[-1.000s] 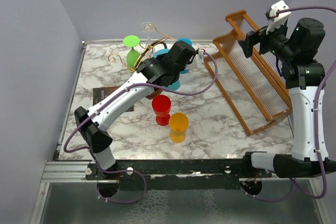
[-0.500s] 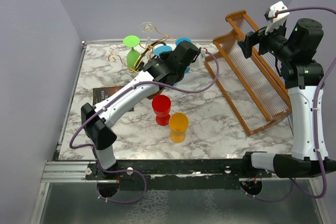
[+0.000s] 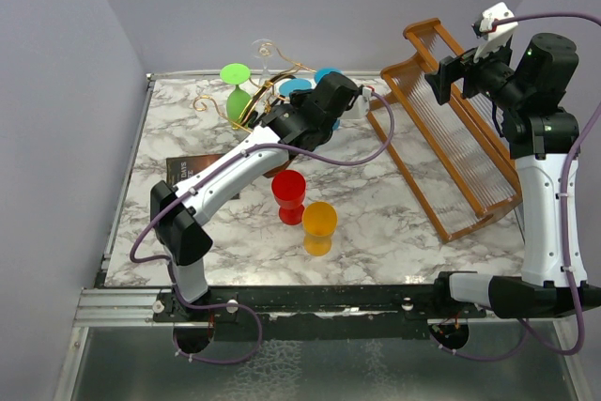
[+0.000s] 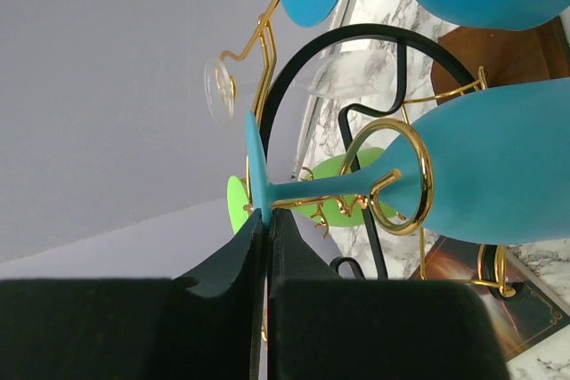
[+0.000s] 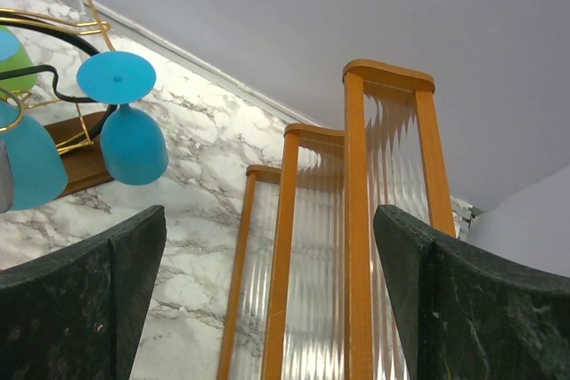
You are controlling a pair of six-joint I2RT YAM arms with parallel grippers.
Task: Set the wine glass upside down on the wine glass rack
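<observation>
left gripper [image 4: 265,246] clamped on the foot rim of the blue wine glass [image 4: 499,184]. the stem runs crosswise to the fingers, seated in a gold scroll of the wine glass rack [image 4: 389,123]. right gripper [image 5: 269,211] apart, well away.

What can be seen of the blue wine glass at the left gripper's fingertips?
The blue wine glass looks like matte, opaque plastic: rounded bowl, thin stem, flat round foot. In the left wrist view its stem crosses a gold wire loop of the rack, the bowl beyond the loop. The left gripper pinches the foot's rim between nearly shut fingers.
</observation>
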